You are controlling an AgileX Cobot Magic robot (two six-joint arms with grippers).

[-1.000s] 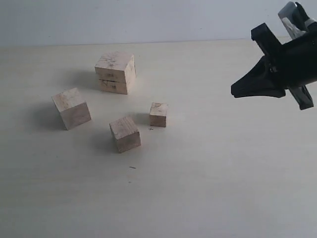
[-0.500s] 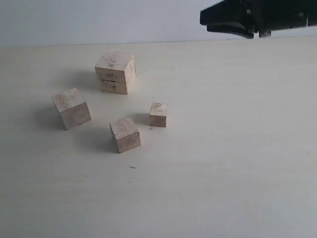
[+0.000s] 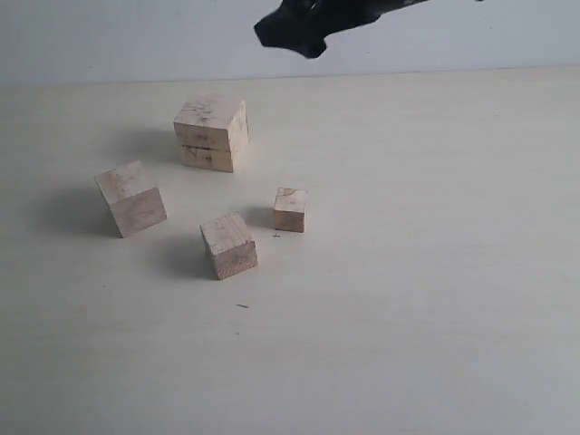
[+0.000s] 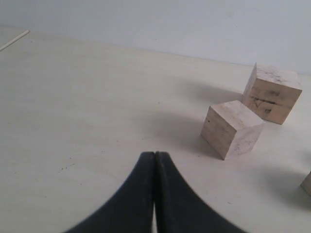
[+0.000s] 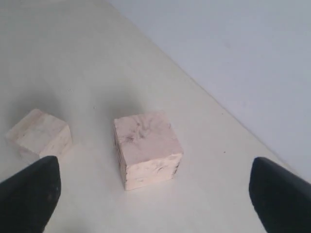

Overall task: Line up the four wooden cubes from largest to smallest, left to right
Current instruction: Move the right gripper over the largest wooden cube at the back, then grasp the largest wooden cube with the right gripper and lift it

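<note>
While the left gripper point(image 4: 154, 158) is closed, the right gripper point(image 5: 153, 165) moves spread wide toward the largest cube point(image 5: 146, 141)

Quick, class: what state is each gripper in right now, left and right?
Left gripper: closed, holding nothing.
Right gripper: open, holding nothing.

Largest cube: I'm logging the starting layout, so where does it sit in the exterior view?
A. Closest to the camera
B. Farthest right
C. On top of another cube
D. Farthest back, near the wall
D: the largest cube lies behind the second cube, third cube and smallest cube, nearest the wall.
</note>
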